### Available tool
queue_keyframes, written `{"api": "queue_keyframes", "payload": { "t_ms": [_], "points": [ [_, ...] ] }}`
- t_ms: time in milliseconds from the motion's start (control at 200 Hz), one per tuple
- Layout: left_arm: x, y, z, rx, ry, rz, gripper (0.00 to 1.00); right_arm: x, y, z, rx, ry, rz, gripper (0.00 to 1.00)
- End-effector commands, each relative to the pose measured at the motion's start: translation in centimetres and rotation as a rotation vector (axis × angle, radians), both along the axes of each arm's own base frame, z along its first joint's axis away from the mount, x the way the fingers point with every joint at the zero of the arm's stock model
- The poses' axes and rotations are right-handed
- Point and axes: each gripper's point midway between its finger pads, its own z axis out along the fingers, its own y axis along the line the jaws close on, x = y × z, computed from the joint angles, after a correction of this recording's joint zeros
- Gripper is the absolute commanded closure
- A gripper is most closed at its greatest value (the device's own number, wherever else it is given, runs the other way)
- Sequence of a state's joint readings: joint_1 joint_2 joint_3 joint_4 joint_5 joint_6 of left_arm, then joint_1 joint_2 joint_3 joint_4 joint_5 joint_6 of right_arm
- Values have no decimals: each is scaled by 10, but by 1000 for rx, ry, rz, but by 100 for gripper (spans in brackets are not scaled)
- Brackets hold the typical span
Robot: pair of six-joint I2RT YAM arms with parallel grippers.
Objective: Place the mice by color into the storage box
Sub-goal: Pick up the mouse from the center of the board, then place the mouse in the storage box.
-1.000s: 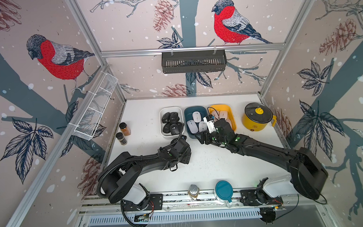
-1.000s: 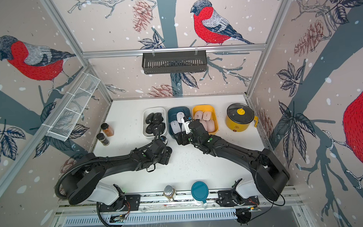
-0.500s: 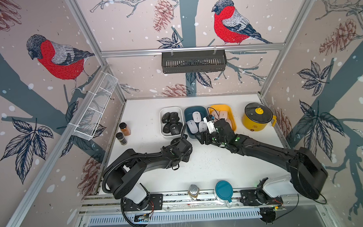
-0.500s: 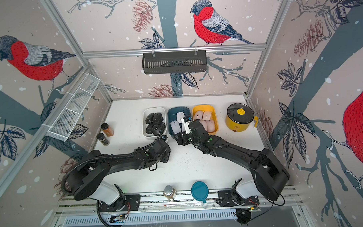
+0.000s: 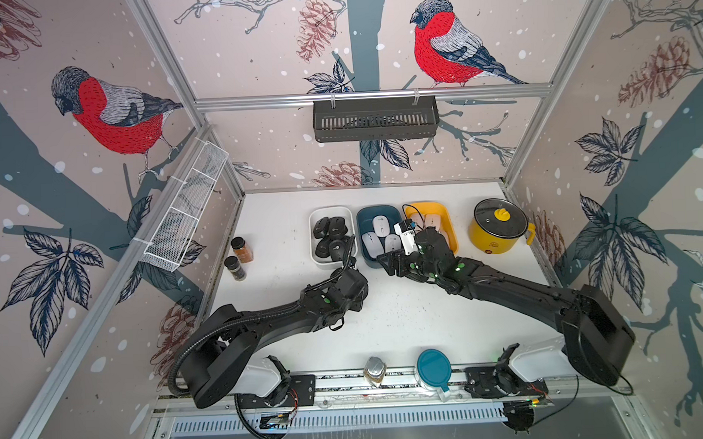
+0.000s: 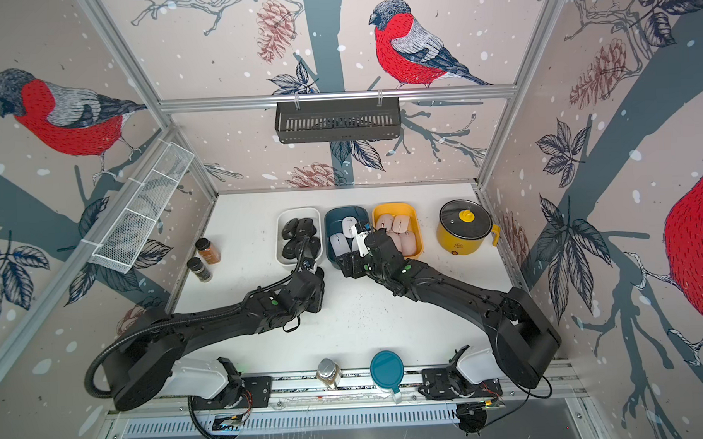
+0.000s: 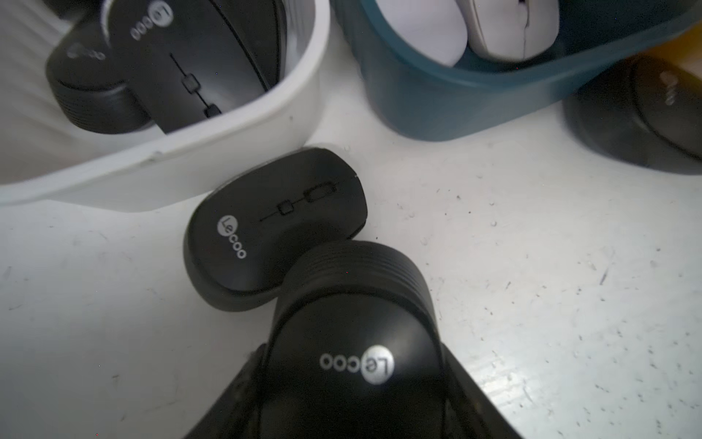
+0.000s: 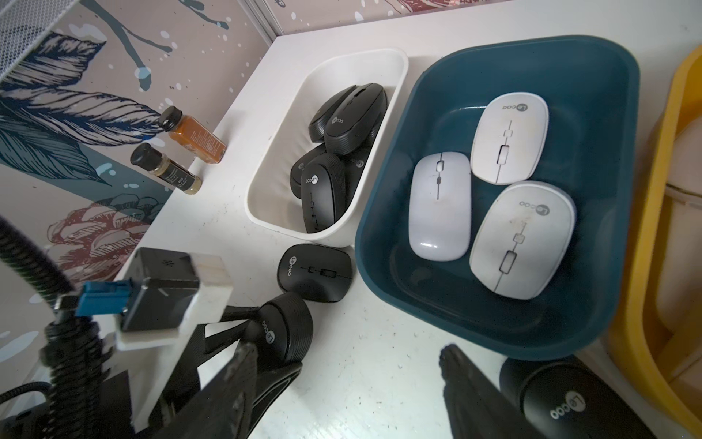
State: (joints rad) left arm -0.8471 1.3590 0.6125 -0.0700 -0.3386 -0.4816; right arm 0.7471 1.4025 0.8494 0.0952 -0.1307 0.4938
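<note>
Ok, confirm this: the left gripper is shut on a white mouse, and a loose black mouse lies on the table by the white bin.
One slip: the held mouse is black, not white, as the left wrist view shows. Otherwise right: the left gripper is shut on it, and a loose black mouse lies on the table by the white bin.

Tabletop [image 7: 532, 266]: white, glossy, scratched, speckled. Then black mice [image 8: 319, 190]: satin plastic, ribbed flanks. white mice [image 8: 440, 207]: smooth plastic, scuffed. teal bin [image 8: 592, 114], white bin [image 8: 402, 64]: glossy plastic. frame rail [image 5: 369, 96]: brushed metal.
</note>
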Motion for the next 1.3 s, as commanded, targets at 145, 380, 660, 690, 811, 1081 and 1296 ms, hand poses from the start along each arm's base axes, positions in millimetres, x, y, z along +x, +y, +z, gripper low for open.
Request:
{"api": "queue_keyframes", "payload": {
  "t_ms": [145,380,660,690,811,1081,1296],
  "points": [
    [11,9,48,-32,-98,75,46,4,-7,12,25,-25,-52,24],
    [21,16,88,-21,-178,119,46,6,-12,10,24,-17,-76,24],
    [38,20,119,-41,-252,140,46,8,-16,4,16,0,-97,24],
    [39,21,120,-44,-254,143,46,8,-16,4,15,0,-98,24],
    [46,27,119,-58,-248,160,46,9,-19,5,14,-6,-107,24],
    [64,41,111,-51,-233,182,46,10,-21,4,16,-2,-118,24],
    [90,52,104,-69,-226,212,46,12,-22,0,16,14,-124,24]
  ]
}}
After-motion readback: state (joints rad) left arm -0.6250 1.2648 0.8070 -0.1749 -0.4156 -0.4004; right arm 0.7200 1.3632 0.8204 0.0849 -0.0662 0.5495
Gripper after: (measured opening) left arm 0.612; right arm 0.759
